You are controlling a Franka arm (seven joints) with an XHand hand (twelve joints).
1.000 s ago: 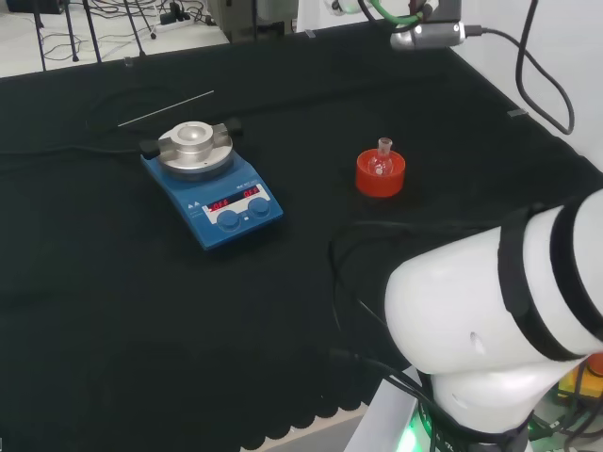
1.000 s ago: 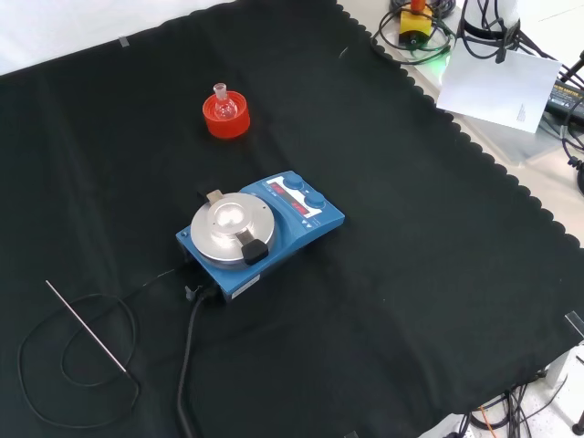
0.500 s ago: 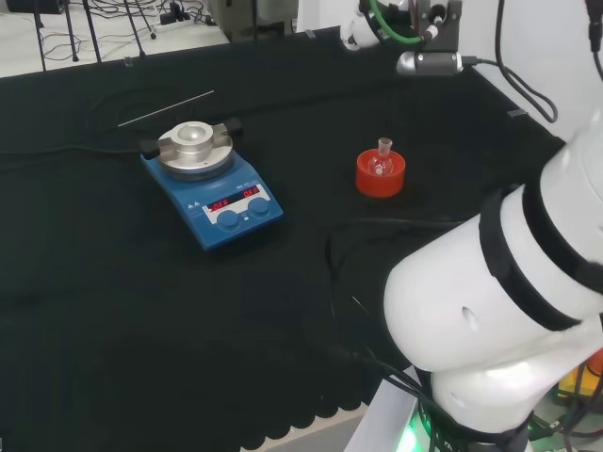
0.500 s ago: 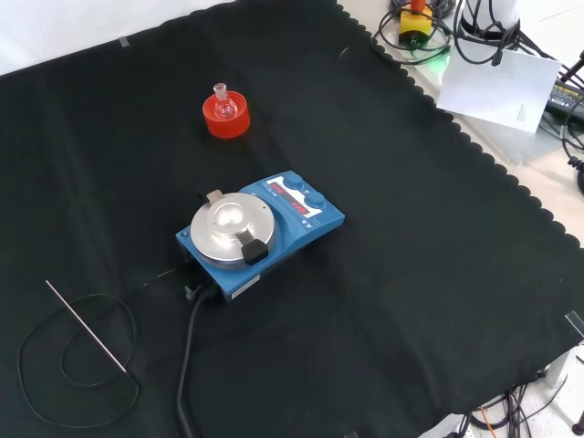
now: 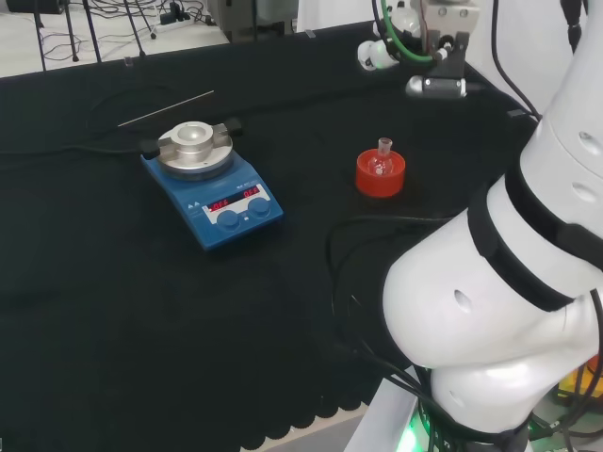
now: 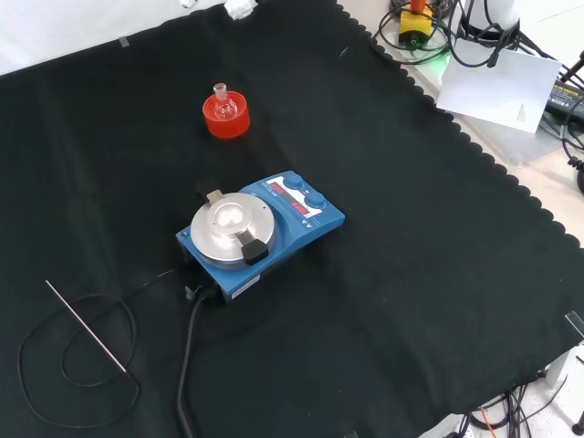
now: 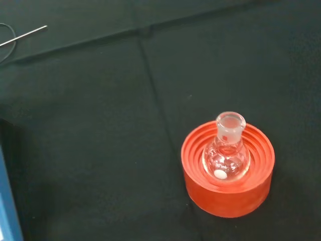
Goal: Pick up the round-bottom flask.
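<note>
Wrist view: small clear round-bottom flask (image 7: 226, 153) upright in a red ribbed stand (image 7: 228, 175), neck up, a small white piece lying inside at the bottom of the bulb; black cloth of the desk (image 7: 90, 125) all around; thin metal rod (image 7: 24, 35) well apart from the flask; blue edge of the hotplate stirrer (image 7: 7, 206) at the frame's border

Head view: flask (image 5: 382, 160) in its stand (image 5: 381, 174) on the desk, to the right of the blue hotplate stirrer (image 5: 212, 193) with its round metal plate; rod (image 5: 166, 107) lying beyond the stirrer; hand (image 5: 377, 54) above the cloth, farther off than the flask and well apart from it, touching nothing; white parts, perhaps fingers, beside a green cable; cannot tell whether fingers are apart or together

Front view: flask (image 6: 222, 102) and stand (image 6: 225, 117) beyond the stirrer (image 6: 260, 233); white bit of the hand (image 6: 239, 8) at the upper edge, clear of the flask; rod (image 6: 87, 326) near the lower left, crossing a loop of black cable (image 6: 78, 365)
</note>
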